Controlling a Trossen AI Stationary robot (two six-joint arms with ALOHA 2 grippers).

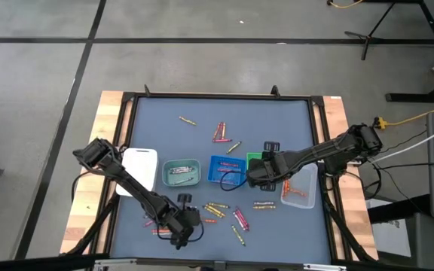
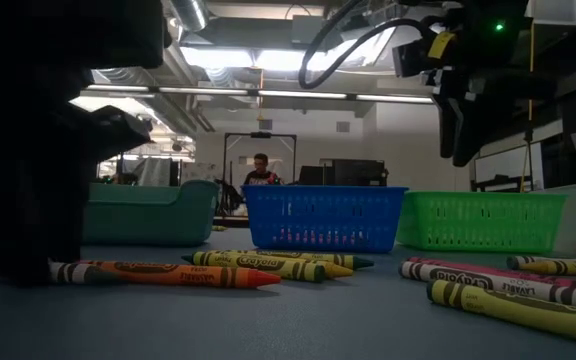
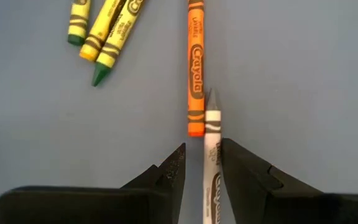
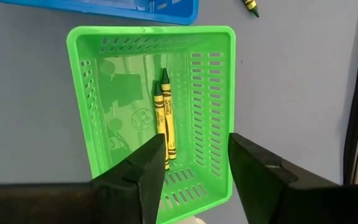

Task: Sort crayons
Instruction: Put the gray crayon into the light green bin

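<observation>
My left gripper (image 3: 202, 149) is open near the table's front edge (image 1: 179, 232), low over the mat. Its fingers stand on either side of a grey crayon (image 3: 212, 163) that lies flat on the mat. The crayon's tip is beside the butt end of an orange crayon (image 3: 195, 68). My right gripper (image 4: 196, 140) is open and empty above the green tray (image 4: 151, 30), which holds two yellow-green crayons (image 4: 165, 118). In the high view it is right of centre (image 1: 256, 172). Many more crayons (image 1: 217, 209) lie loose on the mat.
A white tray (image 1: 140, 167), a teal tray (image 1: 181, 173), a blue tray (image 1: 218, 169) and a clear tray (image 1: 300, 188) stand in a row with the green one. Loose crayons lie at the far middle (image 1: 221, 132). Three yellow-green crayons (image 3: 104, 31) lie near my left gripper.
</observation>
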